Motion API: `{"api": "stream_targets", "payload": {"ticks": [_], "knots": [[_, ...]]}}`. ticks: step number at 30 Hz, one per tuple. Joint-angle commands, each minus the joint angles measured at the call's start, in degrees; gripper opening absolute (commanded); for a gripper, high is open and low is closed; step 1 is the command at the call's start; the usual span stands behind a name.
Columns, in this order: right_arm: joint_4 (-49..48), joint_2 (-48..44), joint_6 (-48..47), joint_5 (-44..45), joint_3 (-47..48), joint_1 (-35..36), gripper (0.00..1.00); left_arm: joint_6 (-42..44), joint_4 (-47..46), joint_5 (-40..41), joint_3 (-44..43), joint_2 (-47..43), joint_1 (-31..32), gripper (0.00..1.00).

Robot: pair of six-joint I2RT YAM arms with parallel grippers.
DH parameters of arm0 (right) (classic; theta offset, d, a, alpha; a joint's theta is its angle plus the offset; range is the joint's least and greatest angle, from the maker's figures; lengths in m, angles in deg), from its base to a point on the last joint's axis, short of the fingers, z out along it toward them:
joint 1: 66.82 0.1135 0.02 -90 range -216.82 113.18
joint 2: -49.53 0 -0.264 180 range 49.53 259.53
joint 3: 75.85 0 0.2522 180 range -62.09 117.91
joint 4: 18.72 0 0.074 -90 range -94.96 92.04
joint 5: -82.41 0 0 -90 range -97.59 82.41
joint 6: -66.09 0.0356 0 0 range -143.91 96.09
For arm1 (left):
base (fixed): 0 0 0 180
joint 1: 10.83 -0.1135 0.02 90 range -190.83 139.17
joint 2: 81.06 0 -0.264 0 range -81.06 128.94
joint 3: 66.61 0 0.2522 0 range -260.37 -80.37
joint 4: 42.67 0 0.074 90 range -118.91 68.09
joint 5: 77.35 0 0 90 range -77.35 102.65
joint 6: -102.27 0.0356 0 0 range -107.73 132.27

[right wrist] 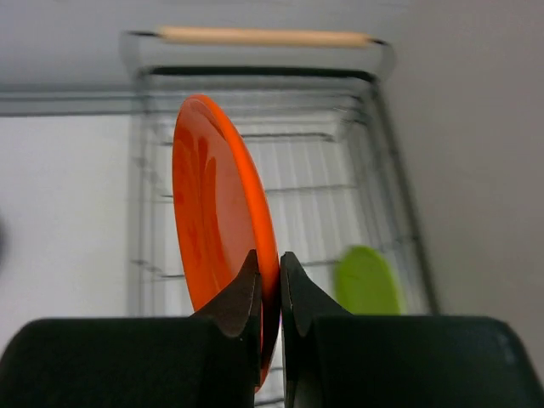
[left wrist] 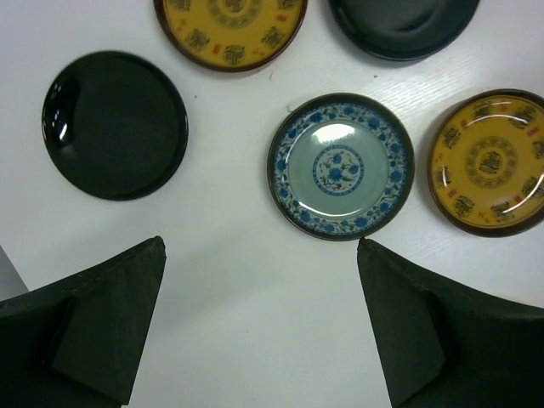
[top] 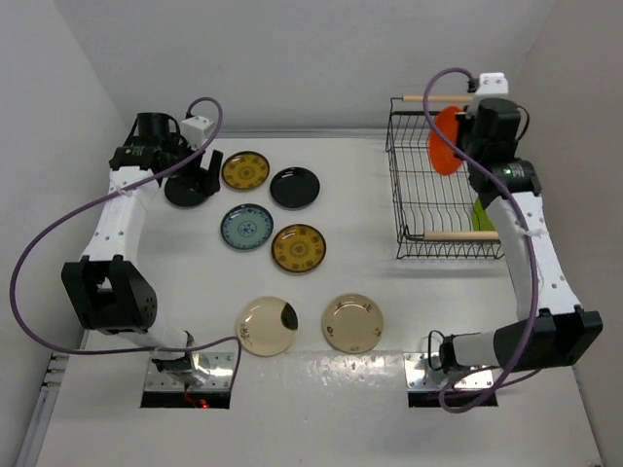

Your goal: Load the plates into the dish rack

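**Operator:** What does my right arm carry?

**Legend:** Your right end effector [right wrist: 270, 289] is clamped on the right rim of a glossy orange-red round plate [right wrist: 217, 212]. The plate stands on edge over the far half of the rectangular black wire dish rack [top: 414, 209]. The views do not show whether the plate touches the wires. A lime green plate [right wrist: 365, 280] stands upright inside the rack, toward its near right side. Pale wooden rod handles [top: 462, 234] cross both short ends of the rack.

**Operator:** And the left arm?

**Legend:** Your left end effector [left wrist: 259, 246] hangs with its fingers [left wrist: 110, 323] wide apart and holds nothing. In the top view it sits above a glossy black round plate [left wrist: 115, 126] at the far left of the white surface [top: 365, 195].

**Operator:** Which plates lie flat?

**Legend:** Seven in all. Besides that black one:
- A blue-grey patterned plate [left wrist: 342, 166] lies near the middle.
- A mustard-yellow patterned plate [top: 245, 170] lies farther back.
- A second mustard-yellow plate [top: 299, 247] lies just beside the blue-grey one.
- A second black plate [top: 294, 187] lies to the right of the far yellow one.
- Two cream plates with dark marks [top: 268, 325] lie side by side nearest the arm bases.
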Motion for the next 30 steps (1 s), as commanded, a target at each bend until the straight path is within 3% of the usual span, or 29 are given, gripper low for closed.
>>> {"api": "stream_targets", "payload": {"ticks": [1,12,22,30], "knots": [[5.8,2.6,-10.5,11.7,-1.2,-6.5,0.00,-2.6,-2.3,1.7,1.6,1.1,-0.4,1.00],[-2.9,8.5,-15.8,9.3,-10.0,-17.5,0.00,-1.6,-2.3,0.6,3.8,5.0,-1.5,1.00],[-9.4,9.3,-20.9,6.3,-19.8,-18.4,0.00,-1.6,-2.3,0.0,4.3,5.0,-2.5,1.00],[-11.7,13.5,-21.3,5.8,-18.7,-18.9,0.00,-1.6,-2.3,-0.5,4.3,5.5,-2.6,1.00]]}}
